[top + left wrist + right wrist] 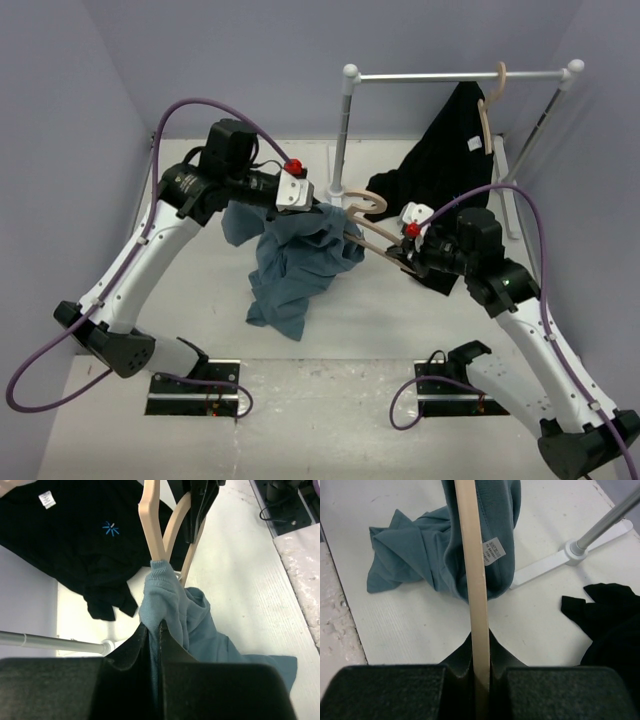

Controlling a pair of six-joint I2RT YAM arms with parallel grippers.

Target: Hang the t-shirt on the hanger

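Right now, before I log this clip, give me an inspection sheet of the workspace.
Surface: white table, the shirt's lower part lying on it.
Job's things: t-shirt bunched over one arm of the hanger; not yet spread across it.
Clutter: black garment on a second hanger, hung on the rack.
Grippers: left gripper shut on the t-shirt; right gripper shut on the hanger.
Cables: purple cables arch over both arms, apart from the shirt.
Surroundings: lilac walls; nothing else seen.
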